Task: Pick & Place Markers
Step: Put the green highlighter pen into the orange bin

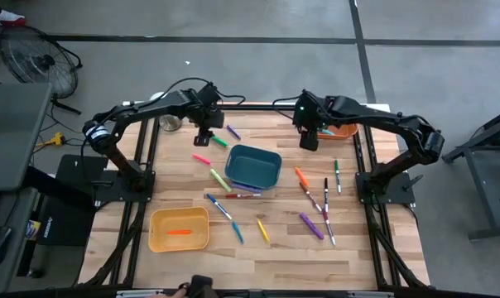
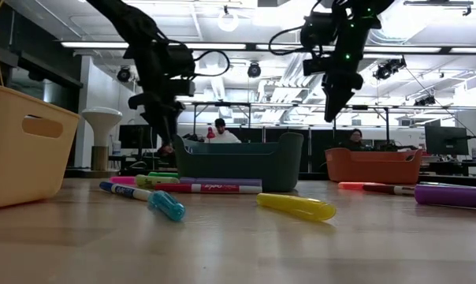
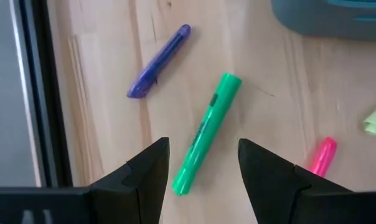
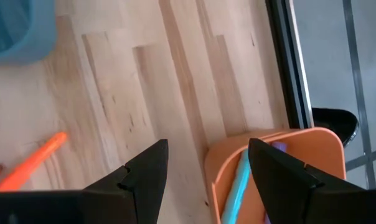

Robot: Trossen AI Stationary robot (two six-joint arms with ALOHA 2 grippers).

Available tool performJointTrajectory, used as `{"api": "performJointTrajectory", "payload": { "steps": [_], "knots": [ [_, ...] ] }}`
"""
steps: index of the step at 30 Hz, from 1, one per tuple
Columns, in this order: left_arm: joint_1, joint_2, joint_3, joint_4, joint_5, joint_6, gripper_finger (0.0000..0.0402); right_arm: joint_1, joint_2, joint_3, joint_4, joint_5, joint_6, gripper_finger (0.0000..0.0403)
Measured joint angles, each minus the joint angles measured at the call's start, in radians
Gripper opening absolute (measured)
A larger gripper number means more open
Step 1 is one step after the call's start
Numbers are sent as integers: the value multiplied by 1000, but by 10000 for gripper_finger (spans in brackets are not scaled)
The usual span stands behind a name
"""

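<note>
Left gripper fingers are held apart above the green marker, lying at eleven o'clock from the teal bin, so a straight descent and closing is called for, while the right gripper, open and empty, is moving just left of the orange bin.

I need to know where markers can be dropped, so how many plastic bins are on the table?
3. The teal bin sits mid-table, the yellow bin is at the near left, and the orange bin is at the far right edge, partly hidden under the right arm.
</note>
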Motion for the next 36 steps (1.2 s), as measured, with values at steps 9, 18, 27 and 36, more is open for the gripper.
{"api": "performJointTrajectory", "payload": {
  "steps": [9, 18, 27, 36],
  "knots": [
    [3, 79, -1, -2, -23, 8, 185, 54, 0, 0, 2, 0, 6, 211],
    [-11, 134, -1, 40, -31, 29, 185, 81, 0, 0, 2, 8, 15, 211],
    [-18, 144, -1, 53, -29, 59, 185, 81, 0, 0, 0, -2, 27, 211],
    [-17, 185, -1, 37, -24, 58, 185, 81, 0, 0, -4, -3, 31, 211]
  ]
}}
